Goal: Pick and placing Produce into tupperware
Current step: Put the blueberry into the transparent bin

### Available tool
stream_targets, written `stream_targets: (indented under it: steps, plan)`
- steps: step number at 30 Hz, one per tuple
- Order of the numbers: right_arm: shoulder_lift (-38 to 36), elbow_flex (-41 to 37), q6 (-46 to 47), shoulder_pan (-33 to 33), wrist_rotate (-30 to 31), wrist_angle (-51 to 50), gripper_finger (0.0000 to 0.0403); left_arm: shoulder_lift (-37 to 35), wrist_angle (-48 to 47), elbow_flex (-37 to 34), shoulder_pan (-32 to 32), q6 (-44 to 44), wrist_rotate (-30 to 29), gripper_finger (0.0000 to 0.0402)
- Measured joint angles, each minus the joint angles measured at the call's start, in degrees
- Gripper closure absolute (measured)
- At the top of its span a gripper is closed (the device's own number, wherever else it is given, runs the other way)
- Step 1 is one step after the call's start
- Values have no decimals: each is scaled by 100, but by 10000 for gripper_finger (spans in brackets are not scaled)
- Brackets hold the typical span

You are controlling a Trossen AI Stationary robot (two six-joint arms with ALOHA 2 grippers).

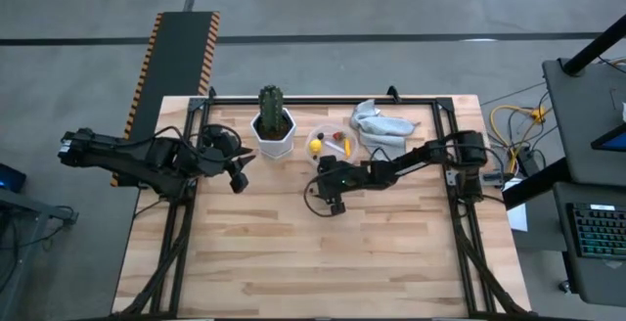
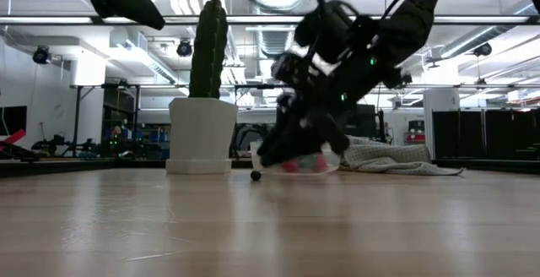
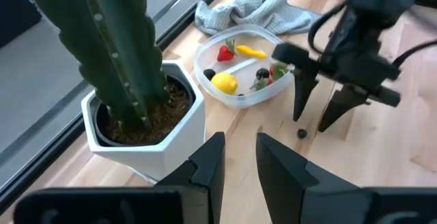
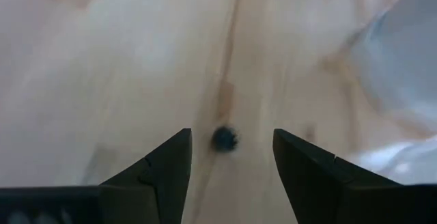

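A small dark berry (image 4: 223,138) is seen lying loose on the wooden table (image 1: 293,252), just beside the clear plastic tub (image 3: 205,57) and outside it. The right gripper (image 3: 321,121) is held low over the berry with its fingers spread wide and nothing between them; in the right wrist view the berry sits on the bare wood midway between the two fingertips. Inside the tub a yellow lemon (image 3: 224,82), a red berry (image 3: 224,52), a yellow-orange stick (image 3: 251,50) and other small pieces are already gathered. The berry is judged to be very light, round and hard, so it is likely to roll or squirt sideways if it is pinched off-centre; it would best be taken across its widest part, with the fingertips brought down to the wood on either side before being closed gently. The left gripper (image 3: 239,162) is kept waiting beside the white cactus pot (image 3: 171,125), its fingers parted a little and empty. A grey cloth (image 1: 380,122) lies behind the tub.
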Motion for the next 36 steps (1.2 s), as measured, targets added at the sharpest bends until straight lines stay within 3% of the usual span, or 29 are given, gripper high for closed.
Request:
stream_targets:
  steps: [7, 28, 36]
  plan:
    - [430, 310, 83, -7, 5, -48, 204, 18, -71, 0, 0, -132, 0, 333]
    - [449, 398, 105, -10, 15, -233, 205, 86, -215, 0, -2, -161, 231, 333]
    - [444, 399, 105, -7, -4, -348, 240, 119, -254, 0, -2, -281, 283, 333]
